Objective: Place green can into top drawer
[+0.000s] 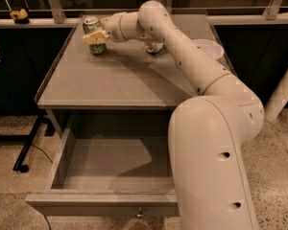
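The green can [92, 27] stands upright at the far left of the table top [115, 80]. My gripper [96, 37] reaches in from the right and is shut on the can at mid-height, one pale finger [92, 38] lying across its front. The can's base rests on the table. The top drawer [67, 147] is pulled wide open below the table's front edge and its inside is bare. Its knob [140, 214] shows at the bottom edge. My arm crosses the table top from the lower right.
A silver-white can [156, 48] lies on its side behind my arm near the table's far middle. A white bowl [209, 48] sits at the far right. A yellow object [20, 16] lies on the back ledge. The table has a raised rim.
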Available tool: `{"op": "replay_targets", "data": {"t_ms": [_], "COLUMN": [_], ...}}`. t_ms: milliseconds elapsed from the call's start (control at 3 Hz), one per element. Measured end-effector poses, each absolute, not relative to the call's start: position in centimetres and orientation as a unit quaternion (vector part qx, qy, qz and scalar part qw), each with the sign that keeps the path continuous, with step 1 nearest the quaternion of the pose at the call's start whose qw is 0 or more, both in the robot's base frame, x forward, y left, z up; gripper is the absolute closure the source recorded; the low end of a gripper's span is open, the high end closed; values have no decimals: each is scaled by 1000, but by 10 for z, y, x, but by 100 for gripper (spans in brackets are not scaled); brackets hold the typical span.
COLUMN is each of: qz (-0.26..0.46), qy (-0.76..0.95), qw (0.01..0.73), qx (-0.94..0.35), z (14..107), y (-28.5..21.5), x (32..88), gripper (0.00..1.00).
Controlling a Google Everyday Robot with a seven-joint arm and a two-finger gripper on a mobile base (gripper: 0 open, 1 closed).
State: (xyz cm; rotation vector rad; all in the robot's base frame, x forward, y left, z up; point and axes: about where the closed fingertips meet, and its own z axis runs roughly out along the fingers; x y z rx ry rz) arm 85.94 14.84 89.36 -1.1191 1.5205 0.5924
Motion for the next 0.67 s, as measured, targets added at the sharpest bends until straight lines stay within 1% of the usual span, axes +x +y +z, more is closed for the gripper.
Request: {"op": "replay_targets", "data": {"t_ms": [333,667], "qz": [230,211], "qy": [652,666], "qw": [540,535], "qx": [-480,-476], "z": [903,914], "y": [129,106], "x": [846,821], "gripper": [100,100]}}
